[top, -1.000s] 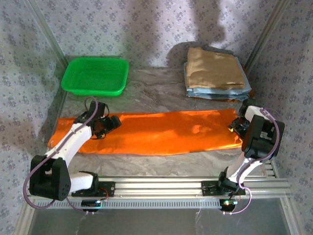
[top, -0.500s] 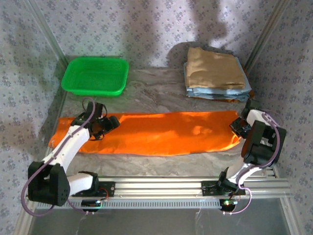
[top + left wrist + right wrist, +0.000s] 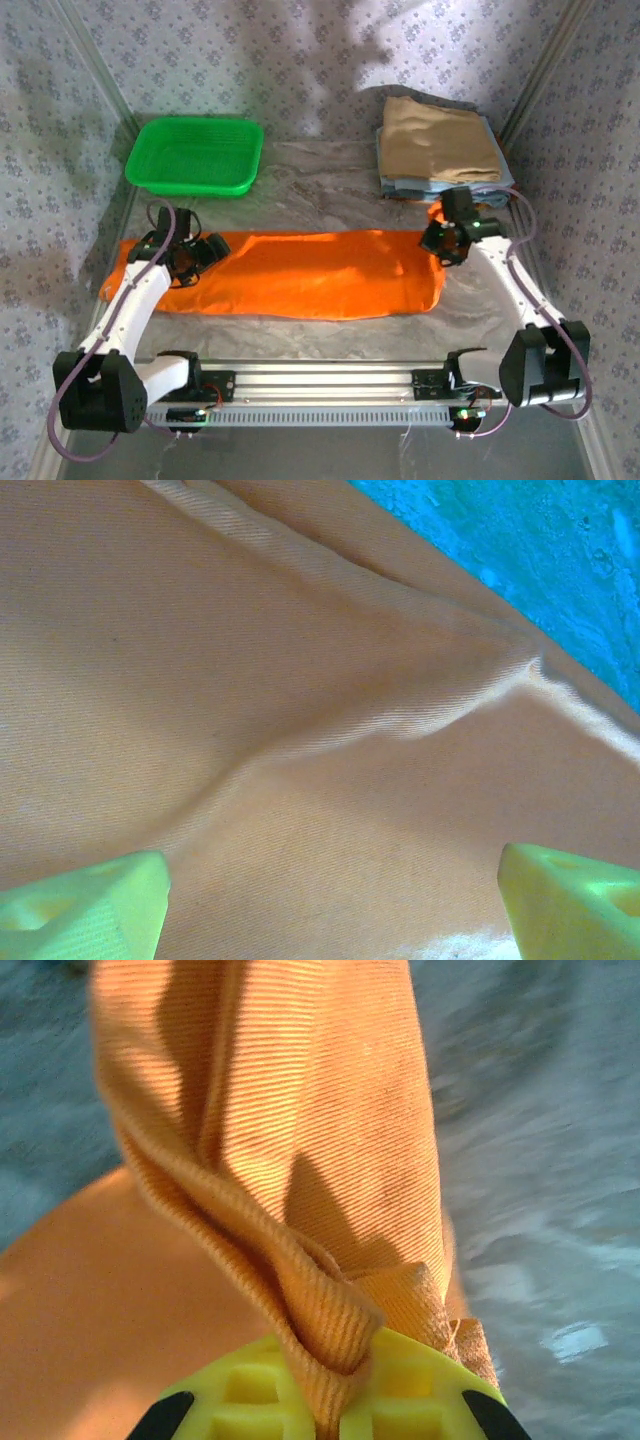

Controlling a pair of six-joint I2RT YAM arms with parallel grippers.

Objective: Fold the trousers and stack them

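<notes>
Just in front of the green plastic mesh basket (image 3: 195,122), toward the arm bases, on the grey marbled table top (image 3: 330,185) — bright orange cloth trousers (image 3: 300,272), one pair. They are laid flat in a long band that starts below the basket's left corner and runs rightward well past the basket.

Left gripper (image 3: 205,250): low over the trousers' left end, just in front of the basket. In the wrist view (image 3: 330,900) its yellow-green fingers (image 3: 85,905) stand wide apart, with creased orange cloth (image 3: 300,680) between and beyond them and nothing held.

Right gripper (image 3: 435,240): at the trousers' far end, well to the right of the basket. In the wrist view (image 3: 330,1400) the yellow fingers (image 3: 240,1400) are closed on a bunched fold of the orange cloth (image 3: 300,1140), and that end is raised off the table.

Tan folded garment (image 3: 435,135): level with the basket and well to its right — topmost on a stack of light blue folded garments (image 3: 440,185).
</notes>
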